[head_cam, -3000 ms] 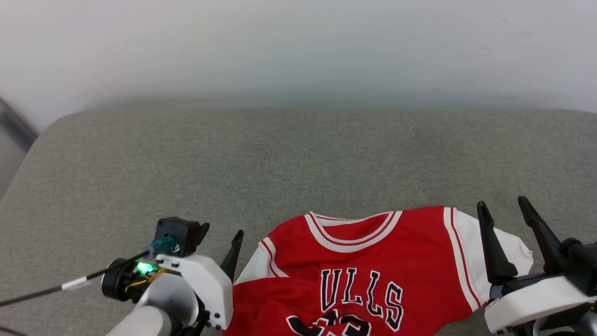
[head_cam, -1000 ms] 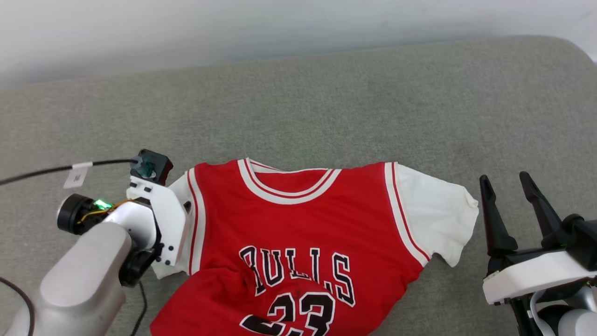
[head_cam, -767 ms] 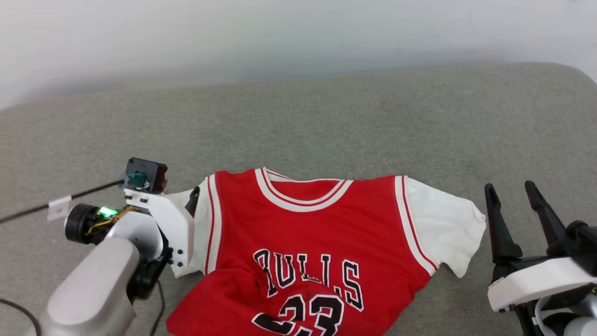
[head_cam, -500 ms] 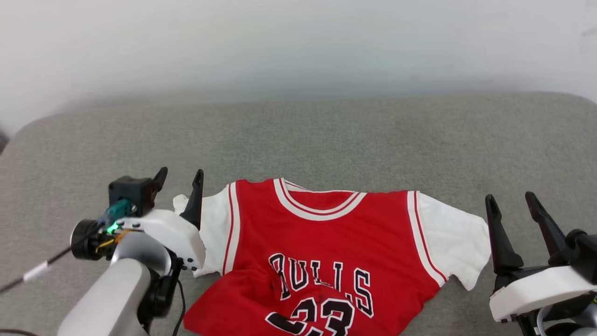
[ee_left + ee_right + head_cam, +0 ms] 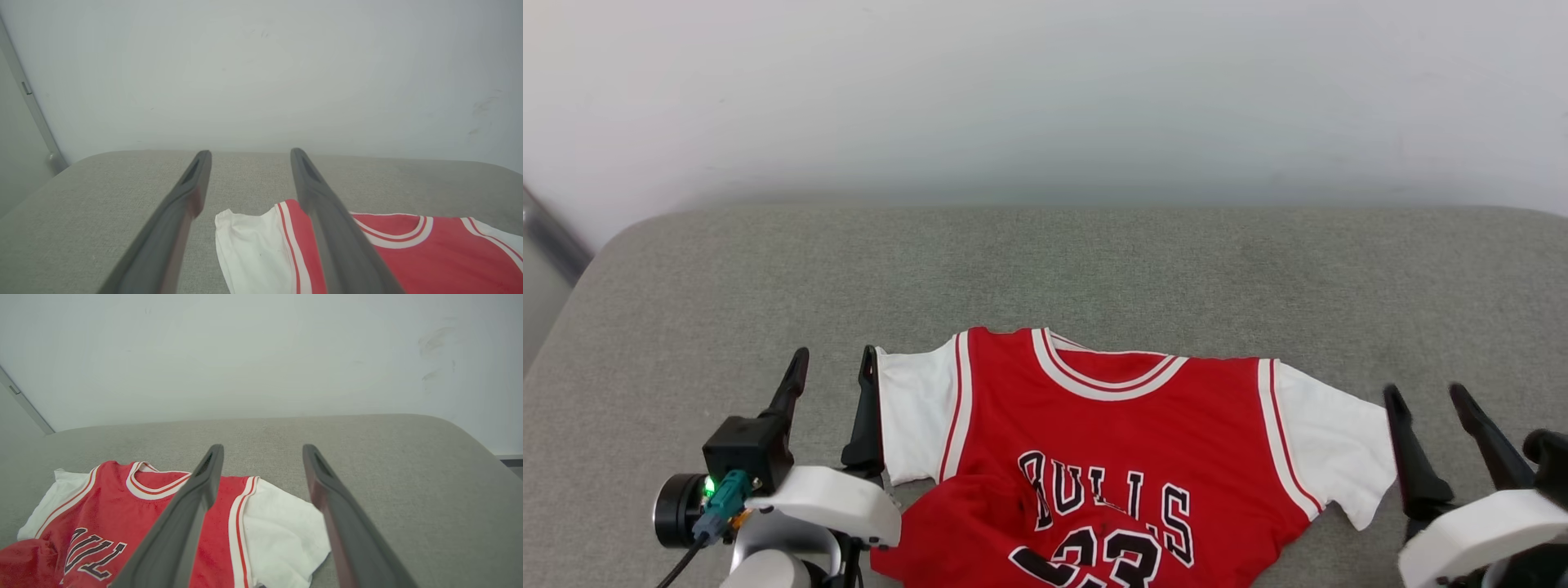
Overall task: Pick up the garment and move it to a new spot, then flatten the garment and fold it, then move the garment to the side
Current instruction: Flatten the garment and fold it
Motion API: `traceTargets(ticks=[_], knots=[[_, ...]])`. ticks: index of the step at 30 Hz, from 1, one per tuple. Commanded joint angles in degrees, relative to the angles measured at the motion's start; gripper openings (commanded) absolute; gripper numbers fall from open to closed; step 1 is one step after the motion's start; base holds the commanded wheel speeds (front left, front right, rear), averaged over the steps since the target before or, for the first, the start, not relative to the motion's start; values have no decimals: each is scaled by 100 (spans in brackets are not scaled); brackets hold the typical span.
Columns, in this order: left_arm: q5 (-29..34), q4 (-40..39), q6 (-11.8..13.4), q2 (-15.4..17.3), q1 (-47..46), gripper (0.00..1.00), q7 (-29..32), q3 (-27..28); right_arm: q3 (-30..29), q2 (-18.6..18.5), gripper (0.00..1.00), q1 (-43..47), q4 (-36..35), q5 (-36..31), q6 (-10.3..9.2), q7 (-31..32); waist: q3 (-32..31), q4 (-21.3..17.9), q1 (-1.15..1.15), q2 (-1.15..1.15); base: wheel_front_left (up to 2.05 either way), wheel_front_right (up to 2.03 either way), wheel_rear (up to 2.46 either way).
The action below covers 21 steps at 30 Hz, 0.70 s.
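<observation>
The garment [image 5: 1111,441], a red jersey T-shirt with white sleeves, striped collar and black lettering, lies face up on the grey cushion [image 5: 1045,269], its lower part running off the head view's bottom edge. Its lower left hem is bunched. My left gripper [image 5: 836,366] stands open just left of the white left sleeve [image 5: 249,249], holding nothing. My right gripper [image 5: 1429,398] is open beside the right sleeve [image 5: 282,535], apart from it. The wrist views show each pair of fingers [image 5: 184,212] [image 5: 327,498] spread above the cushion, with the garment [image 5: 408,261] [image 5: 122,514] below them.
A pale wall [image 5: 1045,90] rises behind the cushion. The cushion's rounded left edge [image 5: 572,294] has an upright metal frame beyond it. Its right corner [image 5: 470,441] curves down. Bare cushion lies beyond the collar and to both sides.
My left gripper rose a little and now points forward, open. The camera shifted, so the garment sits lower and farther right in view.
</observation>
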Motion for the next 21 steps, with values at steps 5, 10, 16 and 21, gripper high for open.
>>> traceTargets(ticks=[5,10,16,21], knots=[[60,-255,139,26,239,100,-6,-39,-703,-159,100,-33,463,417,-4,968,60,112,1,0,0,0,0],[135,-433,146,2,123,100,9,-111,-1239,-648,100,-547,992,891,-3,2319,322,266,1,0,0,0,0],[222,-522,102,-100,-146,100,-45,-95,-1393,-1054,100,-1320,1394,1089,-3,3963,853,467,1,0,0,0,0],[300,-540,21,-200,-361,100,-87,-89,-1423,-1079,100,-1707,1574,1059,-3,4695,1189,611,1,0,0,0,0]])
